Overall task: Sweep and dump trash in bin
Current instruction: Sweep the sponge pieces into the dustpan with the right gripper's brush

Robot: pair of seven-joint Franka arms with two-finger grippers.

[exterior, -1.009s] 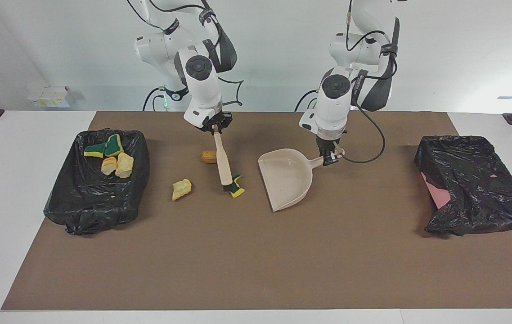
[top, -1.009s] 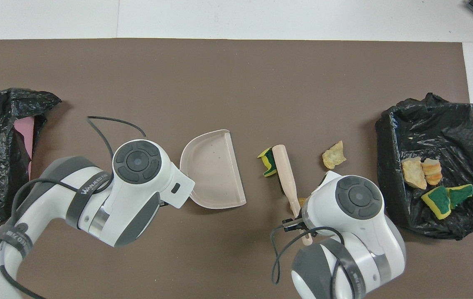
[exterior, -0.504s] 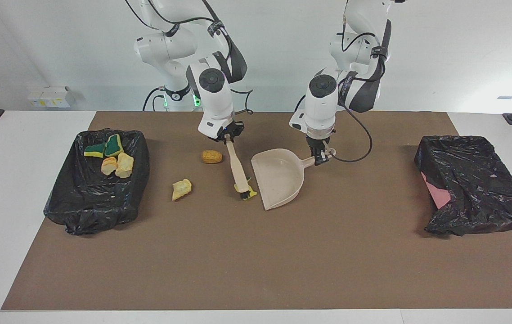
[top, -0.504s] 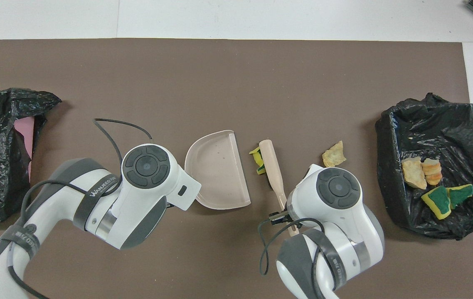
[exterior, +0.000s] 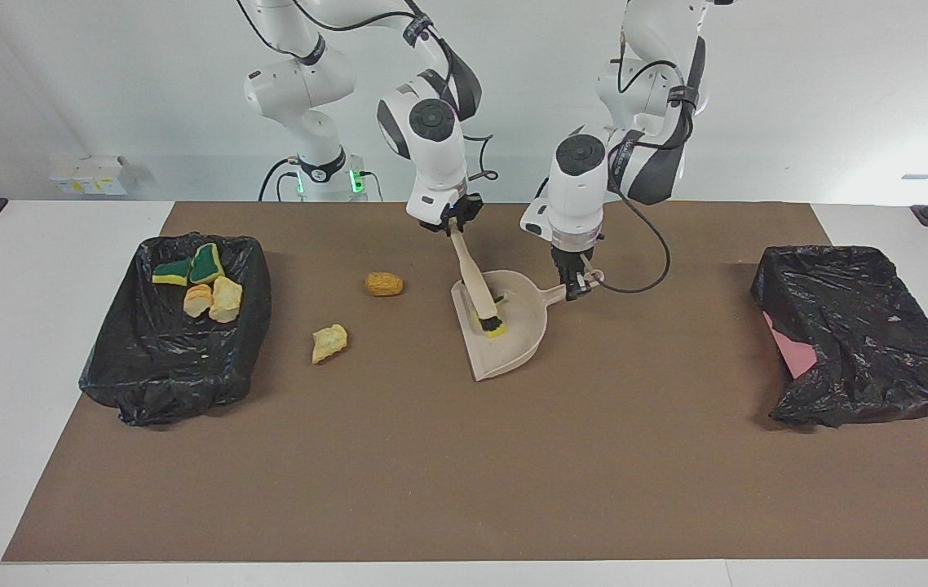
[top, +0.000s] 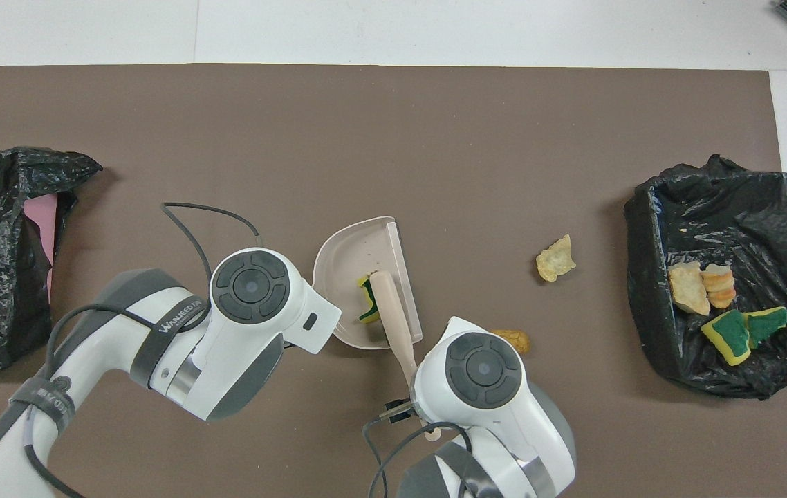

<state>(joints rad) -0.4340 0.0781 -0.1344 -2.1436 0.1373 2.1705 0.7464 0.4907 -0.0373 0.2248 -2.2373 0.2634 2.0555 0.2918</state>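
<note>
My left gripper (exterior: 574, 285) is shut on the handle of the beige dustpan (exterior: 513, 342), which rests on the brown mat. My right gripper (exterior: 453, 228) is shut on the top of a beige brush (exterior: 474, 281), and the brush's dark head stands inside the pan. A yellow-green scrap (top: 368, 308) lies in the pan (top: 348, 259) against the brush (top: 393, 315). A cream-yellow scrap (exterior: 329, 342) and an orange-brown scrap (exterior: 383, 284) lie on the mat between the pan and the black-lined bin (exterior: 154, 375). Both grippers are hidden under their wrists in the overhead view.
The bin (top: 718, 200) at the right arm's end holds several scraps (top: 701, 290). A second black bag (exterior: 863, 342) with something pink showing lies at the left arm's end. A cable loops from the left wrist over the mat (top: 200, 221).
My right gripper swept the brush toward the left arm's end and pushed the yellow-green scrap into the dustpan. My left gripper shifted the pan a little toward the brush.
</note>
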